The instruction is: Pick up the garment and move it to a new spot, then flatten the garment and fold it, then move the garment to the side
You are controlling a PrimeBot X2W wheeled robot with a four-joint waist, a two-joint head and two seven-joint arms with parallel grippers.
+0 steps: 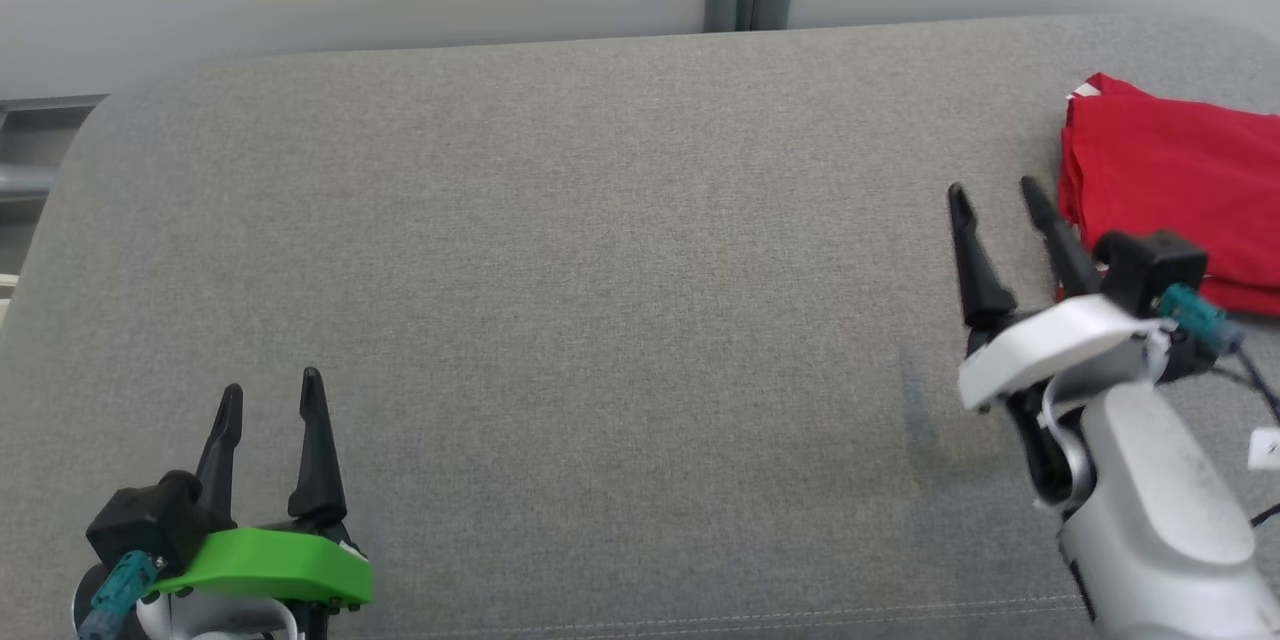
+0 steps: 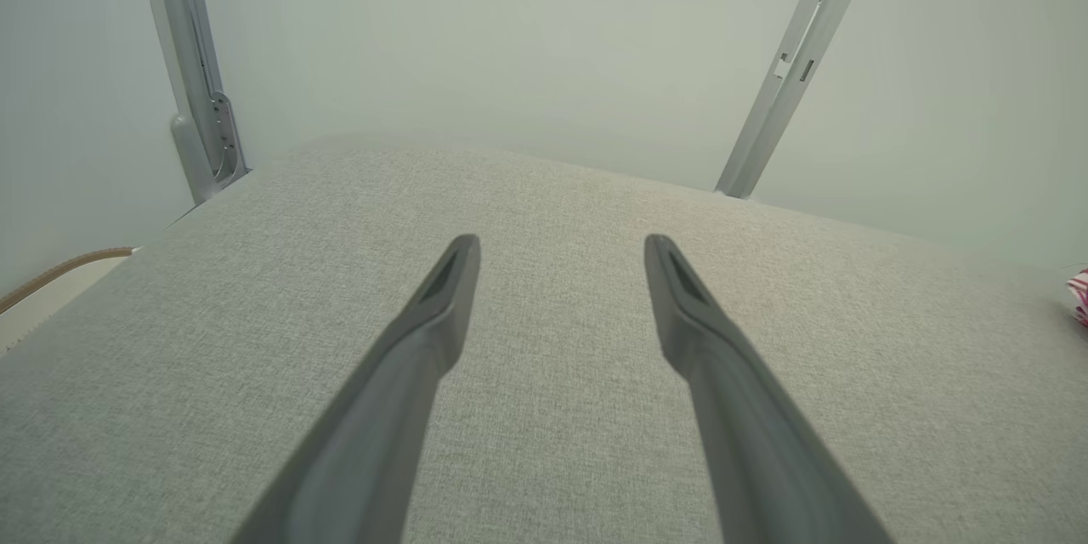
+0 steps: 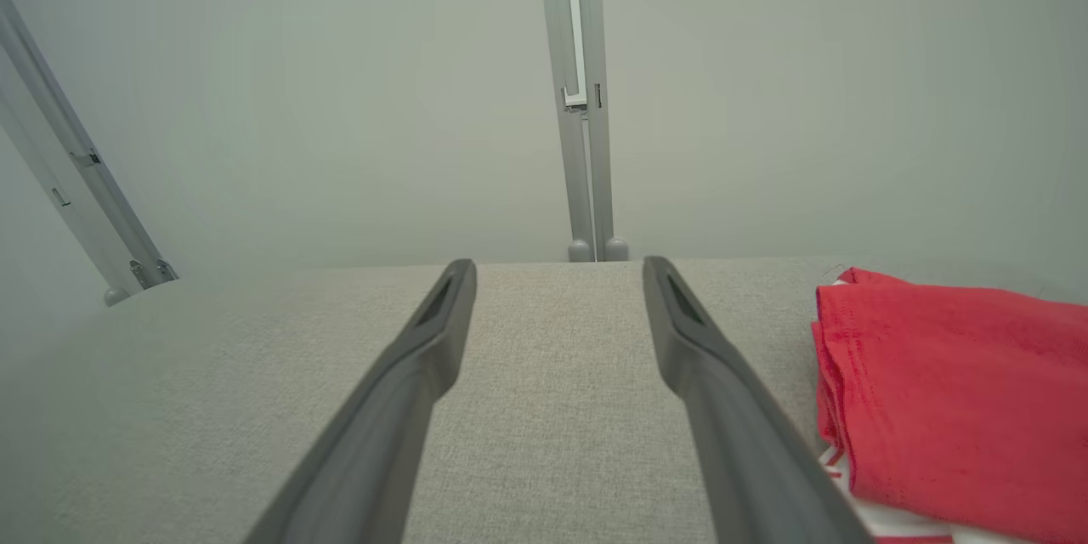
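The folded red garment [image 1: 1170,180] is being shown lying at the far right of the grey fabric surface [image 1: 600,250]. The right gripper [image 1: 994,187] is being held just beside its left edge, with the jaws being held wide apart and nothing between them. The left gripper [image 1: 272,383] is being held at the near left, well apart from the garment, its jaws likewise being held wide and gripping nothing.

Red garment [image 1: 1180,170] cut off by head view's right edge; near corner hidden behind fingers of right gripper [image 1: 995,188]. In left wrist view, garment [image 2: 1081,296] mere sliver at right edge. Left gripper [image 1: 272,388] base cut by bottom edge.
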